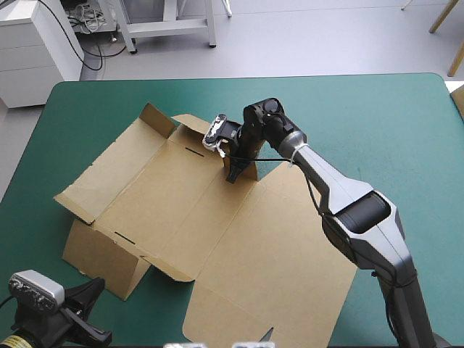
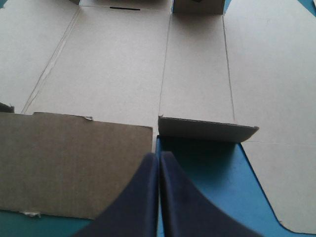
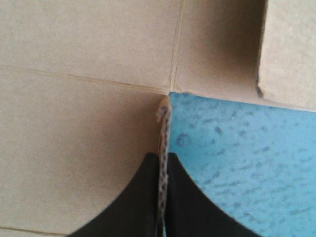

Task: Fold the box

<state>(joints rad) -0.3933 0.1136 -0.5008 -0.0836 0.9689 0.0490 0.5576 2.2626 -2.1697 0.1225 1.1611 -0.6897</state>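
The brown box (image 1: pixel 217 210) lies as a cut sheet, mostly flat, on the teal-green cover. My right gripper (image 1: pixel 236 172) is at its far side, shut on a small flap (image 3: pixel 162 148) that stands on edge between the black fingers. My left gripper (image 1: pixel 94 290) is shut and holds nothing. It hangs above the table's near left corner, just short of the raised near wall (image 2: pixel 74 163) and beside a short upturned flap (image 2: pixel 207 129). Another flap (image 1: pixel 156 119) stands up at the far left of the sheet.
The teal-green cover (image 1: pixel 377 123) shows to the right of the box and beyond it, up to the table's far edge. The wide lid panel (image 1: pixel 275 275) reaches toward the near edge. A strip of cover (image 1: pixel 36 217) shows at the left.
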